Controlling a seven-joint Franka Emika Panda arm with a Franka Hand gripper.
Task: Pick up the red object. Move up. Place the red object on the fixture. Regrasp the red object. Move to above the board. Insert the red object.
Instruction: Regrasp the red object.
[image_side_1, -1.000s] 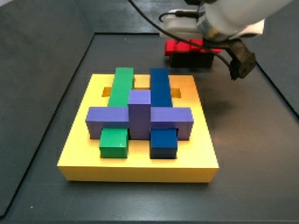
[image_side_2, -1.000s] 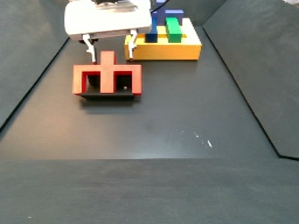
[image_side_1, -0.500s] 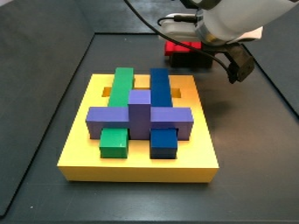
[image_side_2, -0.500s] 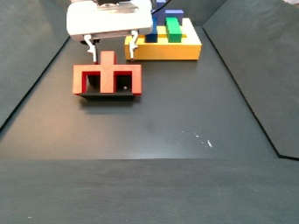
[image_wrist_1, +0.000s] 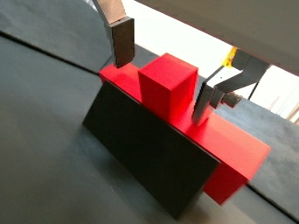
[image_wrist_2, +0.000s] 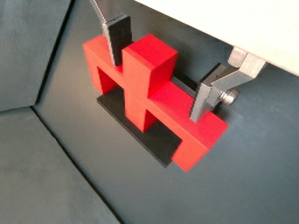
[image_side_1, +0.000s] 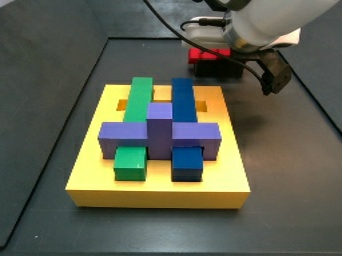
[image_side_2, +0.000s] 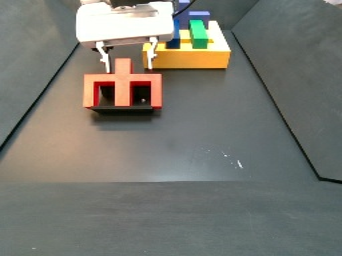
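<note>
The red object (image_side_2: 123, 92) stands on the dark fixture (image_side_2: 124, 112), its middle prong pointing up (image_wrist_2: 146, 83). My gripper (image_side_2: 126, 55) hangs just over it, open. In both wrist views the silver fingers (image_wrist_1: 121, 44) (image_wrist_2: 115, 42) straddle the middle prong (image_wrist_1: 170, 87) with a gap on each side, touching nothing. The gripper's midpoint sits over that prong (image_wrist_1: 165, 70) (image_wrist_2: 162, 70). In a side view the gripper (image_side_1: 247, 60) covers part of the red object (image_side_1: 211, 55) and the fixture (image_side_1: 221, 70). The yellow board (image_side_1: 160, 190) lies apart from them.
The board (image_side_2: 187, 57) carries green (image_side_1: 138, 100), blue (image_side_1: 183, 100) and purple (image_side_1: 160, 130) blocks. A dark plate of the fixture (image_wrist_1: 140, 157) slopes below the red bar. A cable (image_side_1: 167, 25) trails behind the arm. Raised dark edges border the mat.
The gripper has come down slightly over the red object in a side view. The red object, fixture and board have stayed where they were.
</note>
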